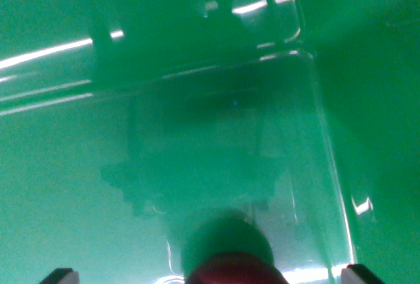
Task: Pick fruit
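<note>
Though only the two fingertips (60, 275) show, at the bottom corners of the wrist view, they stand wide apart, so the gripper (210, 277) is spread open with nothing clamped in it. Between them, right at the bottom edge, sits the fruit (234, 269) — a dark red rounded top, cut off by the frame, with its shadow just ahead of it. Neither tip appears to touch it; there is clear green on both sides.

The fruit rests inside a clear plastic tray (328, 166), whose rounded rim runs ahead of the gripper and down the wrist view's right. A second clear compartment or lid (289, 21) lies further ahead, hinged or butted against the first; I cannot tell which. Both look empty apart from the one fruit, and the green surface (380, 100) shows through them. Bright streaks on the plastic are reflections, not objects.

The open stance straddling the fruit suits a grasp from above: I judge the gripper is lined up to close. The wall near the right tip could be a snag — a fingertip catching the thin rim might shift the whole tray. The smooth round fruit will likely want a centred squeeze.
</note>
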`<state>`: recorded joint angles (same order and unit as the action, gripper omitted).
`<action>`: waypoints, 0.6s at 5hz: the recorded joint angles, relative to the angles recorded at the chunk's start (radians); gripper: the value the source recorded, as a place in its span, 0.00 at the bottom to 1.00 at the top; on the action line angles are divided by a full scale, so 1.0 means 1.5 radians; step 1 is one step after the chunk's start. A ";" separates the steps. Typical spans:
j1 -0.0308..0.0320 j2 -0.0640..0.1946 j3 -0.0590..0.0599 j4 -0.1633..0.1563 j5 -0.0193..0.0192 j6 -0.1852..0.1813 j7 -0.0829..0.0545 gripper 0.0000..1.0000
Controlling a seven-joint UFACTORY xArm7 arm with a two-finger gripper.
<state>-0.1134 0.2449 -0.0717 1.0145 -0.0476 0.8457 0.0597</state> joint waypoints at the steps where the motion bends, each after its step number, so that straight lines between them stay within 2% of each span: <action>1: -0.0012 0.007 -0.001 -0.018 -0.0045 -0.024 0.000 0.00; 2: -0.0012 0.007 -0.001 -0.018 -0.0045 -0.024 0.000 0.00; 3: -0.0023 0.014 -0.002 -0.035 -0.0086 -0.046 0.000 0.00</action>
<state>-0.1169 0.2659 -0.0745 0.9620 -0.0605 0.7769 0.0596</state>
